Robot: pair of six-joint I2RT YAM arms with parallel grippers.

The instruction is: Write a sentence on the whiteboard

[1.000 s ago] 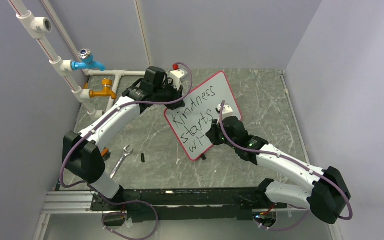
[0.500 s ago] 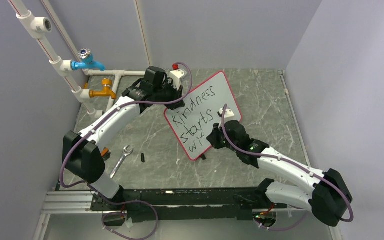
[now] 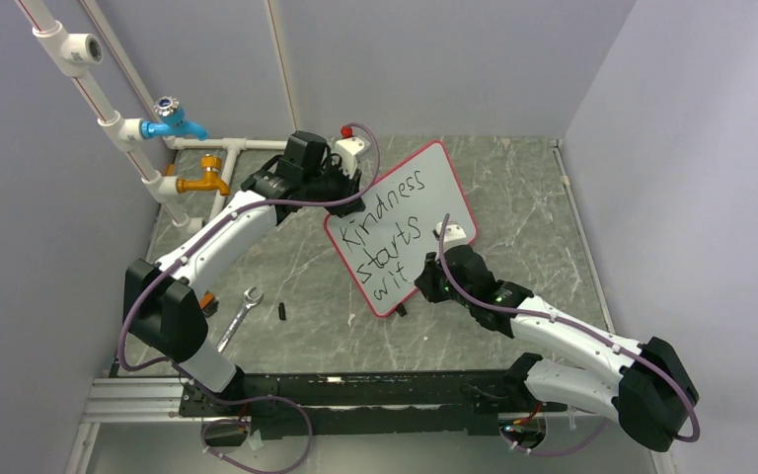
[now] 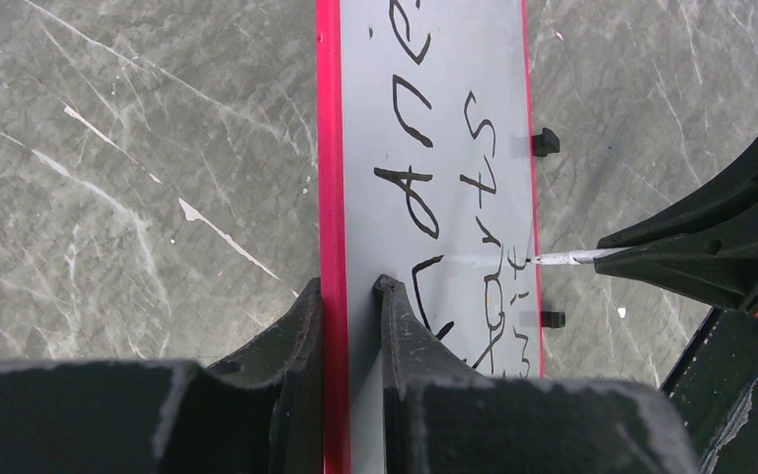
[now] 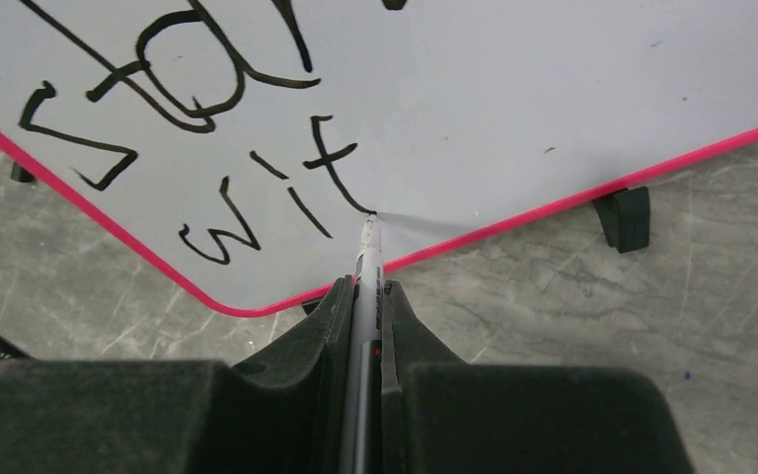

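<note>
The whiteboard (image 3: 424, 193), white with a thin red rim, lies tilted in the middle of the table. The sentence (image 3: 385, 237) reads "Kindness starts wit" in black letters; it shows in the right wrist view (image 5: 257, 207) too. My left gripper (image 4: 347, 291) is shut on the whiteboard's red rim (image 4: 328, 148) at its far left corner (image 3: 350, 202). My right gripper (image 5: 365, 286) is shut on a white marker (image 5: 367, 276), whose tip touches the board at the foot of the "t". In the top view my right gripper (image 3: 426, 276) is at the board's near edge.
A wrench (image 3: 239, 314) and a small black cap (image 3: 282, 311) lie left of the board. White pipes with a blue tap (image 3: 173, 120) and an orange tap (image 3: 202, 181) stand at the back left. Small black feet (image 5: 622, 217) prop up the board's edge.
My right gripper has moved toward the near edge with the marker. The third line has grown from "wi-" to "wit". The left arm and the board have not moved.
</note>
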